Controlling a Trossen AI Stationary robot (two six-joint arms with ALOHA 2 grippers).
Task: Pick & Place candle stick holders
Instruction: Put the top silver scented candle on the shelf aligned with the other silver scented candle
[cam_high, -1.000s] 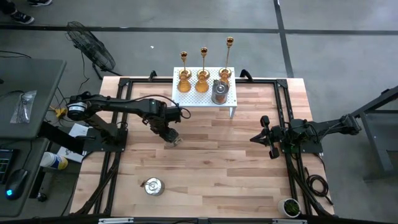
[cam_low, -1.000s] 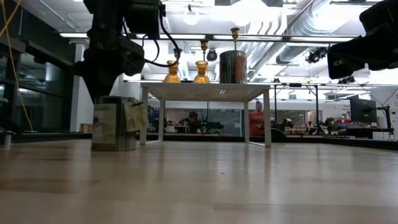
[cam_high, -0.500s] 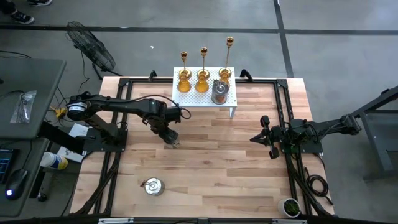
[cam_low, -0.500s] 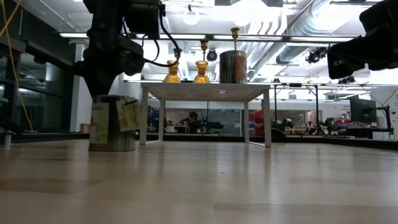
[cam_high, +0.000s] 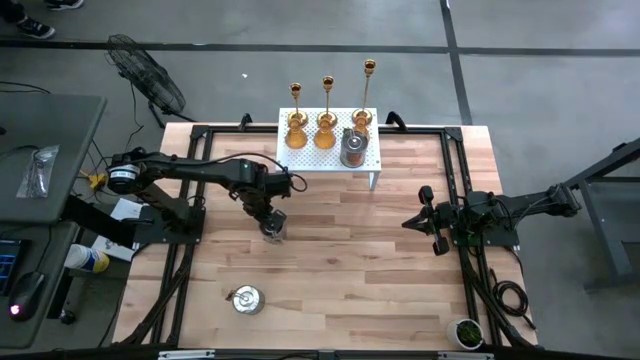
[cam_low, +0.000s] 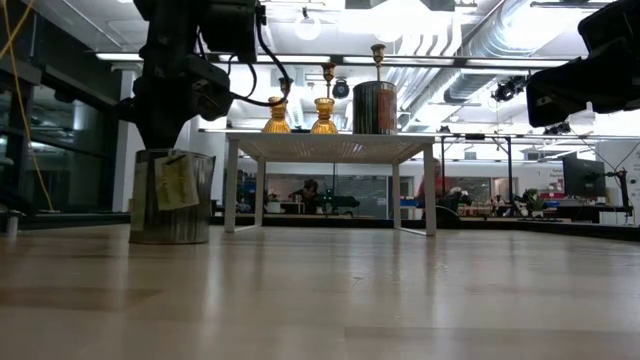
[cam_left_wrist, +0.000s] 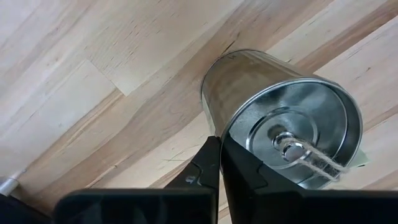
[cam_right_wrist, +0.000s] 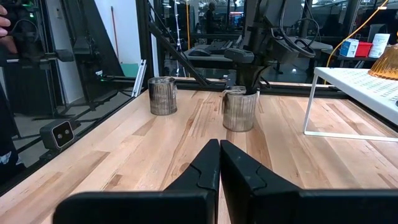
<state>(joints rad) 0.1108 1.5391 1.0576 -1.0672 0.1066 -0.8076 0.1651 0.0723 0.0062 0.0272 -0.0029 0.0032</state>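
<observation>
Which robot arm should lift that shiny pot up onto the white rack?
The left one, probably. The left gripper is already clamped on the rim of the silver pot, which stands on the table near the white rack. The right gripper waits shut, far off.

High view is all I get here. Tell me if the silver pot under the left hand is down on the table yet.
Observer: The low view shows the silver pot standing upright, its base flat on the table.
Operator: Report the grip.
Observer: The left wrist view shows the left hand pinching the pot's wall at the rim, fingers close together.
Operator: Check the right hand.
Observer: Its own wrist view shows the right hand shut and empty, above the table.
</observation>
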